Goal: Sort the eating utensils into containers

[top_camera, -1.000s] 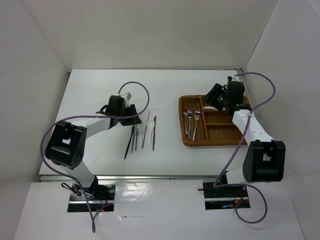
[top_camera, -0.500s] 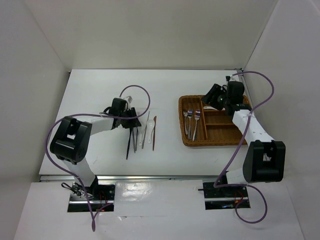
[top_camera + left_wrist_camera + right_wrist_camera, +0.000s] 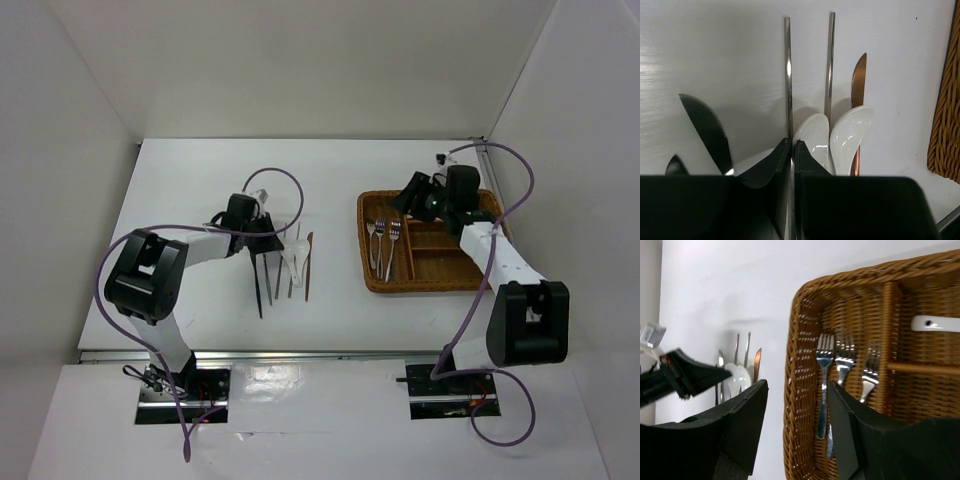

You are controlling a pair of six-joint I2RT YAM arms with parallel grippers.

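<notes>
My left gripper (image 3: 266, 240) is down on the table among the loose utensils. In the left wrist view its jaws (image 3: 792, 150) are shut on a thin silver stick (image 3: 787, 75). A second silver stick (image 3: 829, 60), two white spoons (image 3: 816, 137), a brown knife (image 3: 858, 75) and dark knives (image 3: 705, 130) lie beside it. The wicker tray (image 3: 450, 262) holds three forks (image 3: 385, 245) in its left compartment. My right gripper (image 3: 415, 197) hovers open and empty over the tray's far left corner. In the right wrist view (image 3: 795, 425) the forks (image 3: 824, 370) lie below it, and a white spoon handle (image 3: 935, 323) lies in another compartment.
White walls close in the table on the left, back and right. The tray's wicker edge (image 3: 945, 125) lies just right of the loose utensils. The left arm's purple cable (image 3: 290, 185) loops above the pile.
My left gripper has moved down onto the utensil pile and closed on a silver stick. The dark knives and spoons have shifted. My right gripper has moved slightly left.
</notes>
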